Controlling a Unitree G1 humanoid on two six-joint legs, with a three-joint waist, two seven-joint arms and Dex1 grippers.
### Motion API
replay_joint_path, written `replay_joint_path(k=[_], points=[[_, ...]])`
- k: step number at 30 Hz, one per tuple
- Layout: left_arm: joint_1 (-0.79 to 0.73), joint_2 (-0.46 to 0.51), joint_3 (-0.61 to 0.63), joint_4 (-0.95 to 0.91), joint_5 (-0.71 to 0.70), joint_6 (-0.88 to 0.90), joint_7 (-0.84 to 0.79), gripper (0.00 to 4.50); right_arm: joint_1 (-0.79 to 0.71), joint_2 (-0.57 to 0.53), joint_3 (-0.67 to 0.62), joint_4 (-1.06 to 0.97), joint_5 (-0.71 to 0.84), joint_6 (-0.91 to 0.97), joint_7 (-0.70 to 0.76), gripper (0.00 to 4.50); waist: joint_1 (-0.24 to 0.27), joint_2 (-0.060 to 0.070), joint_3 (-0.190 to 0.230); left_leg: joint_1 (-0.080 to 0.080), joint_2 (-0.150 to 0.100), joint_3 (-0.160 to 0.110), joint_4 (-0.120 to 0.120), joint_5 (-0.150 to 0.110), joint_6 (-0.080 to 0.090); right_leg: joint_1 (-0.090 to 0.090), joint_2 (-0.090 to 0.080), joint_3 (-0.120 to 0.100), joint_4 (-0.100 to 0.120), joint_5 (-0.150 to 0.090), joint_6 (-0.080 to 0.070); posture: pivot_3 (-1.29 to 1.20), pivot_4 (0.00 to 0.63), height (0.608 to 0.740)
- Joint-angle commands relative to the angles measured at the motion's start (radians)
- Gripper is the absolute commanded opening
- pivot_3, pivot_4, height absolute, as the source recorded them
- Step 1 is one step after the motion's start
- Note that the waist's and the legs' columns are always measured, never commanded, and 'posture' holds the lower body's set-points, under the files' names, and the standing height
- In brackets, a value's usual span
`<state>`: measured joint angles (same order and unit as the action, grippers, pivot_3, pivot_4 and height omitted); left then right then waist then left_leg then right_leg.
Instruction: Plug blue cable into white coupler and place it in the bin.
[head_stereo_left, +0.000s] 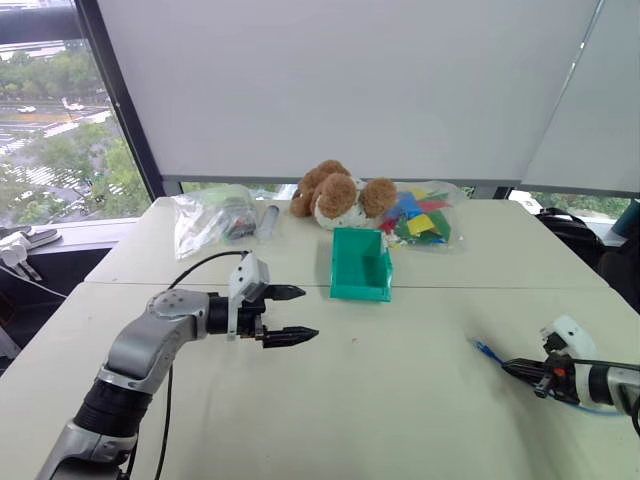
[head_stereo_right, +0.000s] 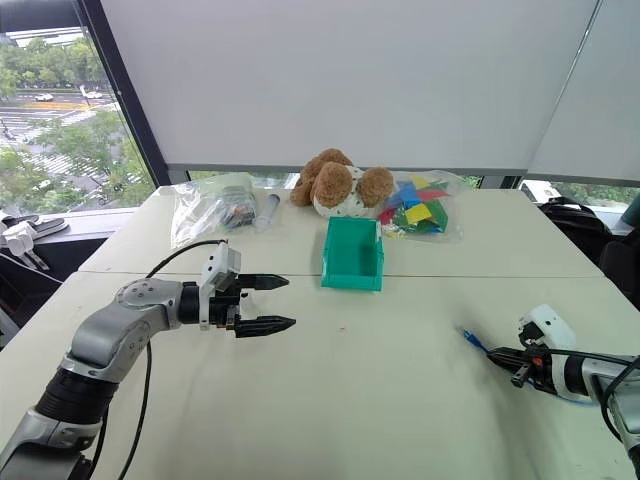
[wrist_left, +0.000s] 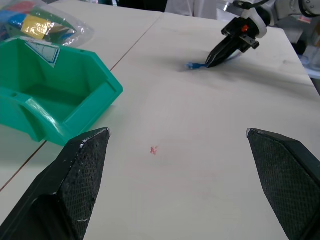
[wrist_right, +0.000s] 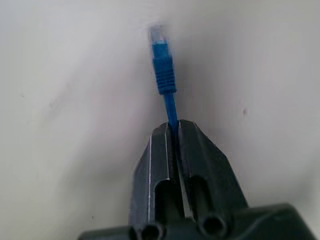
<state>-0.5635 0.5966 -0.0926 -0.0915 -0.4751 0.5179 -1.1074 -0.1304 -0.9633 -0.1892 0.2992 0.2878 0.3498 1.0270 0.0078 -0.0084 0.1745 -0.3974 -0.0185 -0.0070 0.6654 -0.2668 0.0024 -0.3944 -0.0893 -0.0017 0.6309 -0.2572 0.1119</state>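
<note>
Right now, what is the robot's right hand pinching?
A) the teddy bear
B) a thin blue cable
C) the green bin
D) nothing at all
B: the right hand is shut on the blue cable just behind its plug, which lies on the table.

Blue cable (wrist_right: 165, 75) on table, plug forward; teal bin (head_stereo_left: 360, 265) upright.

Both head views look forward and down from above the near table (head_stereo_left: 400, 400) edge, sharing the bin (head_stereo_left: 360, 265) and both arms. The left wrist camera faces right across the table toward the right gripper (wrist_left: 212, 60). The right wrist camera sits close above the blue cable (wrist_right: 165, 75).
</note>
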Motion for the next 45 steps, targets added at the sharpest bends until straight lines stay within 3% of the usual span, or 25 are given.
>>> replay_joint_path(k=[1, 6, 12, 20, 28, 32, 38, 45], points=[[-0.023, 0.004, 0.02, -0.016, -0.002, -0.018, 0.002, 4.5, 0.007, -0.013, 0.02, -0.119, 0.009, 0.04, 0.031, 0.05, -0.002, 0.0, 0.0, 0.0, 0.0, 0.0, 0.0, 0.0, 0.0, 0.0, 0.0, 0.0, 0.0, 0.0, 0.0, 0.0, 0.15, 0.74], [-0.034, 0.003, 0.022, 0.0, 0.003, -0.024, -0.004, 4.5, -0.072, -0.035, 0.052, -0.348, 0.053, 0.136, 0.064, 0.05, -0.006, 0.003, 0.001, -0.001, 0.0, 0.0, 0.0, 0.0, 0.0, -0.002, 0.0, 0.0, 0.001, 0.0, 0.0, 0.0, 0.15, 0.74], [-0.055, 0.0, 0.014, 0.022, 0.009, -0.034, -0.014, 4.5, -0.22, 0.037, 0.243, -0.508, 0.031, 0.203, 0.086, 0.05, -0.001, 0.002, 0.001, -0.002, 0.0, -0.001, 0.0, 0.0, 0.0, -0.003, 0.0, 0.0, 0.0, 0.0, 0.0, 0.0, 0.15, 0.74], [-0.056, 0.011, 0.017, 0.016, 0.006, -0.035, -0.021, 4.5, -0.366, 0.19, 0.511, -0.41, -0.137, 0.116, 0.077, 0.05, 0.003, 0.002, 0.001, -0.011, -0.001, 0.0, 0.001, 0.0, 0.0, -0.012, -0.001, 0.0, 0.001, 0.0, 0.0, 0.0, 0.15, 0.74], [-0.034, 0.027, 0.009, -0.007, 0.002, -0.023, -0.03, 4.5, -0.408, 0.248, 0.597, -0.327, -0.219, 0.054, 0.113, 0.05, -0.001, 0.002, 0.001, -0.011, -0.001, 0.0, 0.001, 0.0, 0.0, -0.012, 0.0, 0.0, 0.001, 0.0, 0.0, 0.0, 0.15, 0.74], [-0.035, 0.015, -0.012, 0.008, 0.009, -0.037, -0.052, 4.5, -0.421, 0.249, 0.585, -0.329, -0.227, 0.06, 0.118, 1.31, -0.003, 0.002, 0.001, -0.01, 0.0, -0.001, 0.001, 0.0, 0.0, -0.012, 0.0, 0.0, 0.002, 0.0, 0.0, 0.0, 0.15, 0.74], [-0.067, -0.023, -0.116, 0.128, 0.094, -0.174, -0.154, 4.5, -0.413, 0.191, 0.465, -0.47, -0.174, 0.143, 0.109, 4.47, 0.006, 0.002, 0.001, -0.011, -0.001, 0.0, 0.001, 0.0, 0.0, -0.012, 0.0, 0.0, 0.002, 0.0, 0.0, 0.0, 0.15, 0.74], [-0.148, -0.139, -0.217, 0.422, 0.211, -0.387, -0.259, 4.5, -0.294, 0.093, 0.249, -0.704, -0.044, 0.318, 0.067, 4.47, 0.006, 0.001, 0.001, -0.011, -0.001, -0.001, 0.001, 0.0, 0.0, -0.011, 0.0, -0.001, 0.001, 0.0, 0.0, 0.0, 0.15, 0.74]])
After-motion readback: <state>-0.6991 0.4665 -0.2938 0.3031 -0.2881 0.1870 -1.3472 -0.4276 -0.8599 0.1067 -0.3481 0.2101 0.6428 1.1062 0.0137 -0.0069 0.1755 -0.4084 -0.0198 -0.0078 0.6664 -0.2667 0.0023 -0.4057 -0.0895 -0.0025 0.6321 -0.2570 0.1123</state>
